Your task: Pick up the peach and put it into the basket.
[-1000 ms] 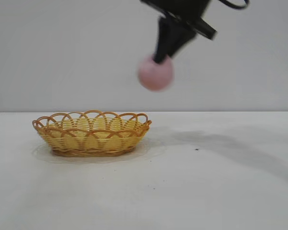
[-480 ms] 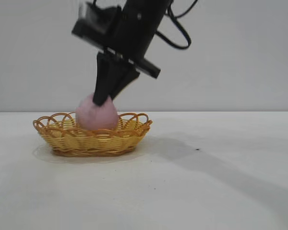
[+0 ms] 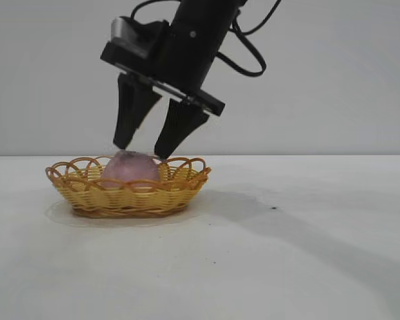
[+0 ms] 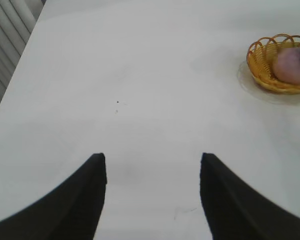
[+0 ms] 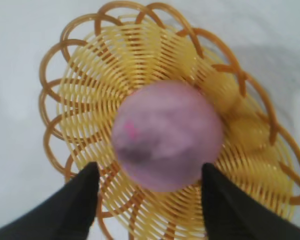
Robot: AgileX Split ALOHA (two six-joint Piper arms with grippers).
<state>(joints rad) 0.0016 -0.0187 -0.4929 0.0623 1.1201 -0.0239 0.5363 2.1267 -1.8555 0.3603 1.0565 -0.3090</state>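
Peach: the peach (image 3: 131, 167) sits inside the basket (image 3: 93, 193), near its middle.
Basket: on the desk (image 3: 287, 267).
Right gripper (image 3: 141, 152): just above the peach, jaws spread wide, holding nothing.
Left gripper (image 4: 152, 167): over bare desk, well apart from the basket, jaws wide.

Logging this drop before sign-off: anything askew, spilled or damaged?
Nothing stands out. The peach sits inside the basket, which stands level on the table. The right gripper is just above it, jaws open. The left gripper is open, well away.
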